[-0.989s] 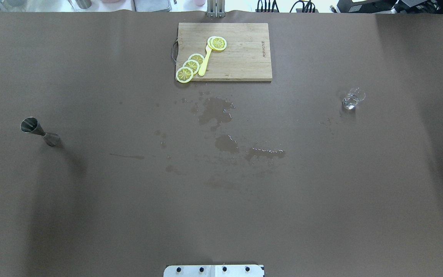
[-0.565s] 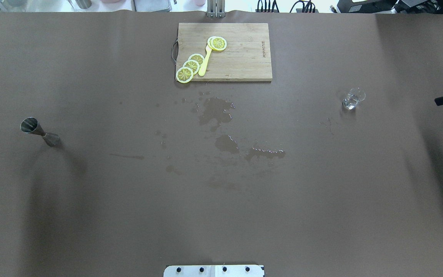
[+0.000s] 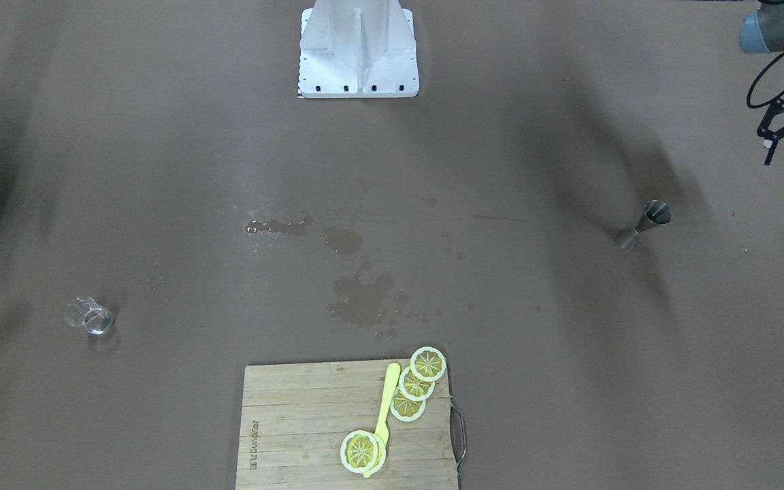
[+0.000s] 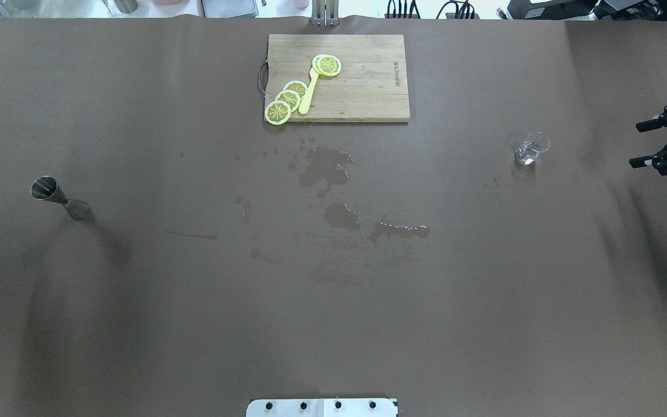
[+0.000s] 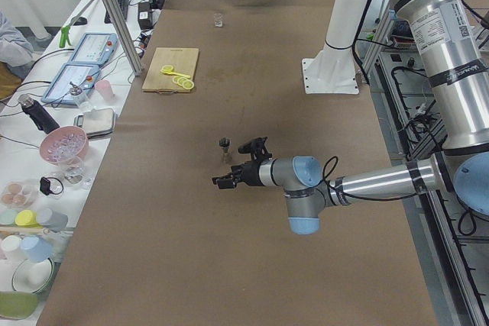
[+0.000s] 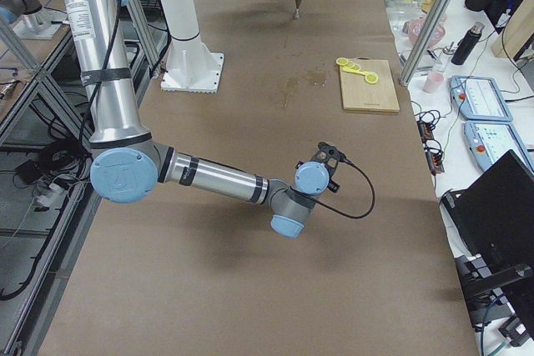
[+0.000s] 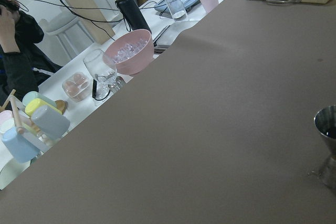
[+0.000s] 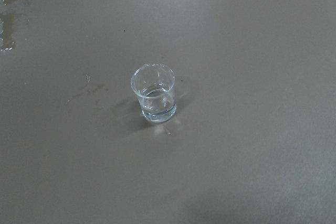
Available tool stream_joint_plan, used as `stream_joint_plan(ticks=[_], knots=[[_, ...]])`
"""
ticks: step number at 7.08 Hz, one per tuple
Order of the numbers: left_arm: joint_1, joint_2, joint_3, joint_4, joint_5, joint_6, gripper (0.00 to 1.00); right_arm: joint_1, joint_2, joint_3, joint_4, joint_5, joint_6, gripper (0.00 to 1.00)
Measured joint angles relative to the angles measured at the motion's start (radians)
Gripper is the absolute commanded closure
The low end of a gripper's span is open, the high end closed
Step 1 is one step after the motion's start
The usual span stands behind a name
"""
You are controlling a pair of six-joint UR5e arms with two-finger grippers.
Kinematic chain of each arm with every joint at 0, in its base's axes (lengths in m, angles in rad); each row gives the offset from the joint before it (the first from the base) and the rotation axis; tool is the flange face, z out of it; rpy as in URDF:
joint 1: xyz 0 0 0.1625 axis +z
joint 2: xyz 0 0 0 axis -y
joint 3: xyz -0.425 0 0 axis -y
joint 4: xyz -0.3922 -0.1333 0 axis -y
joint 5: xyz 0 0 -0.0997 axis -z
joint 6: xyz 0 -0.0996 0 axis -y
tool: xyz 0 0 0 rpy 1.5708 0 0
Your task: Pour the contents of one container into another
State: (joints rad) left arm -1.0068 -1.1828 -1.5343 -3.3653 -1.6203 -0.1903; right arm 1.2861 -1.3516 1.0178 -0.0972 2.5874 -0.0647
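Nothing looks poured or even picked up yet. On the left, the left tool (image 5: 231, 166) hangs near the upright jigger (image 4: 55, 197); it is spread. Wet patches (image 4: 325, 168) mark the bench (image 4: 194, 318) mid-way. On the right stands the glass (image 4: 531, 149), seemingly holding a little liquid. The right tool (image 4: 633, 145) hovers beyond it, spread and empty.

A: Is the right gripper (image 4: 634, 145) whole?
B: No, the overhead view's right edge cuts off its body. The jigger (image 7: 326, 132) (left wrist view) loses its right side to the frame, and the front view's bottom edge clips the cutting board (image 3: 297, 422).
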Motion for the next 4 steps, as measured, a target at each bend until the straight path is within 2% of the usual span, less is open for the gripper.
stream_joint_plan(ticks=[2,4], knots=[[0.095,0.011,0.039,-0.082,0.139,-0.027,0.01,-0.018,0.097,-0.100,0.017,-0.005,-0.083,0.00],[0.189,0.024,0.041,-0.114,0.258,-0.040,0.06,-0.073,0.157,-0.150,0.026,-0.023,-0.091,0.00]])
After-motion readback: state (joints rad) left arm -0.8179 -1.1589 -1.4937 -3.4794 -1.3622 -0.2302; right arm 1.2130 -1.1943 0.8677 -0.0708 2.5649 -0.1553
